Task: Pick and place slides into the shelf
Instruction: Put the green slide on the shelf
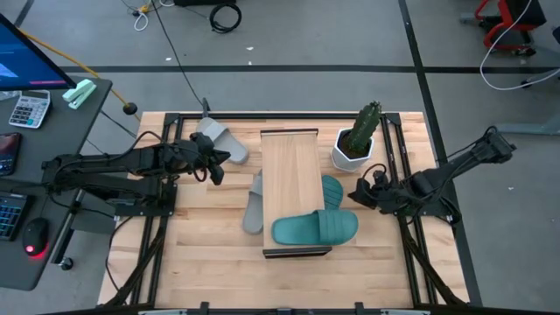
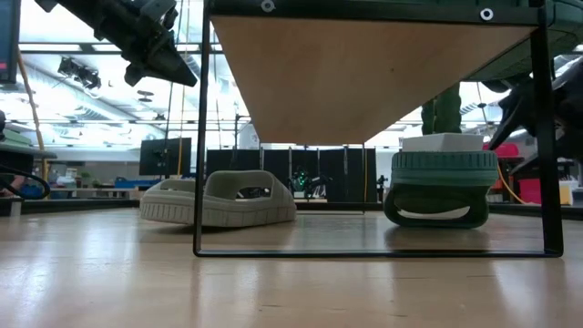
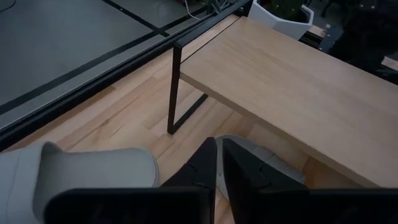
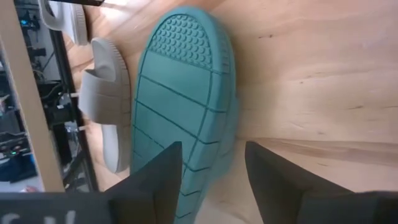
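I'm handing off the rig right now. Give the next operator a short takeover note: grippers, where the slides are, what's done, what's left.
Left gripper: shut, empty, above the table beside the grey slide at the far left of the shelf.
Right gripper: open, empty, at the teal slide lying under the shelf's right edge.
Second teal slide: on the shelf top, near end.
Second grey slide: partly under the shelf's left edge.
Done: three slides at the shelf.
Left: far grey slide on the table; check the tucked ones sit fully in.
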